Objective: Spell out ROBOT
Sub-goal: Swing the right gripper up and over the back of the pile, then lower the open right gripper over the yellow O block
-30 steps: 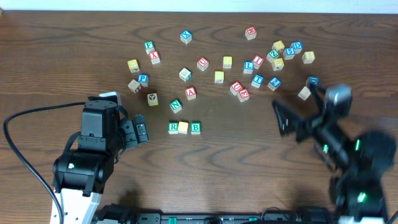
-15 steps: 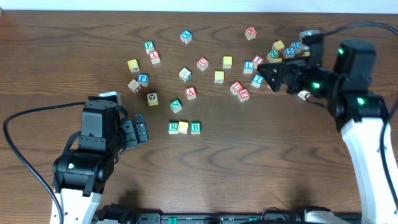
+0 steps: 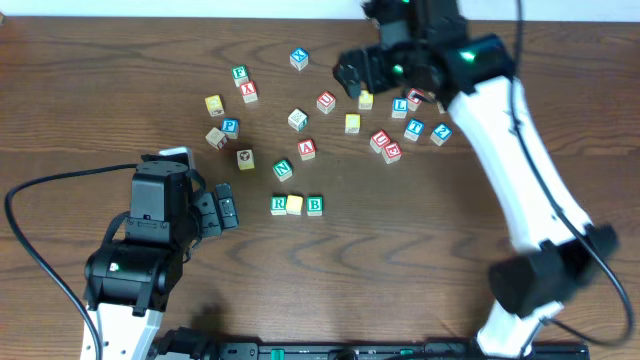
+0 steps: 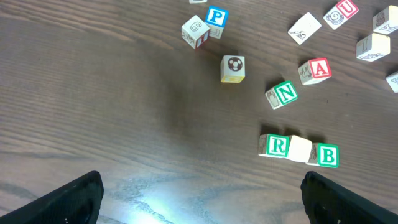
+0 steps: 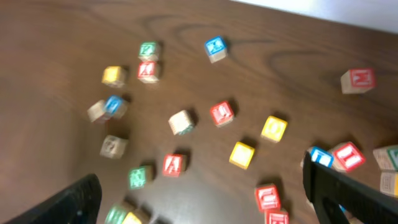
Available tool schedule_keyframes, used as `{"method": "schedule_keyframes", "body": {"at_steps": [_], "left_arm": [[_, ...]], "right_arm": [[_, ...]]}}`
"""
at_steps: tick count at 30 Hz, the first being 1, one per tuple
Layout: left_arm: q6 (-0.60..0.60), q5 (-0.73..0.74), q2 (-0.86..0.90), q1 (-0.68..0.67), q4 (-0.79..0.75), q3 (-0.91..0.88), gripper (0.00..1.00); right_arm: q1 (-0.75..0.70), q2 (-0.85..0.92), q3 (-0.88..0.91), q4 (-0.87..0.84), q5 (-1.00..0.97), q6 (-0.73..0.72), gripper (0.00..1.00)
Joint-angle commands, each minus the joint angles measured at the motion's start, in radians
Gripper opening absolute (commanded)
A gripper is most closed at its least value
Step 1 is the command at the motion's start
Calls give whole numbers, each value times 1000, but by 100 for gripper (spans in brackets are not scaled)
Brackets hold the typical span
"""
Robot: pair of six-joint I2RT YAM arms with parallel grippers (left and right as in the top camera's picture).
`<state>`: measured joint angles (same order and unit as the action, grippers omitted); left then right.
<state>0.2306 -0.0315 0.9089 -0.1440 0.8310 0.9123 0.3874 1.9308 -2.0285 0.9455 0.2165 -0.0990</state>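
3 of 5 done: R cube, yellow cube, B cube in a row at 3 o'clock of left gripper; T cube & 2nd yellow cube lie loose at row's 1 o'clock, near right gripper; both grippers' jaws spread, empty.

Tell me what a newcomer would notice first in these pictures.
The right arm stands out, stretched across the far side of the table, with the open right gripper over a scatter of loose cubes. Next comes the tidy row nearer the front: R cube, yellow cube and B cube side by side. The left gripper sits open just left of that row.
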Motion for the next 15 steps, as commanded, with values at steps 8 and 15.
{"method": "schedule_keyframes", "body": {"at_steps": [8,15], "left_arm": [[-12,-5,0,5,2,22,100],[-12,-5,0,5,2,22,100]], "right_arm": [[14,343,-162,34,-339,-288,84],[7,424,-162,32,-367,-410,72]]}}
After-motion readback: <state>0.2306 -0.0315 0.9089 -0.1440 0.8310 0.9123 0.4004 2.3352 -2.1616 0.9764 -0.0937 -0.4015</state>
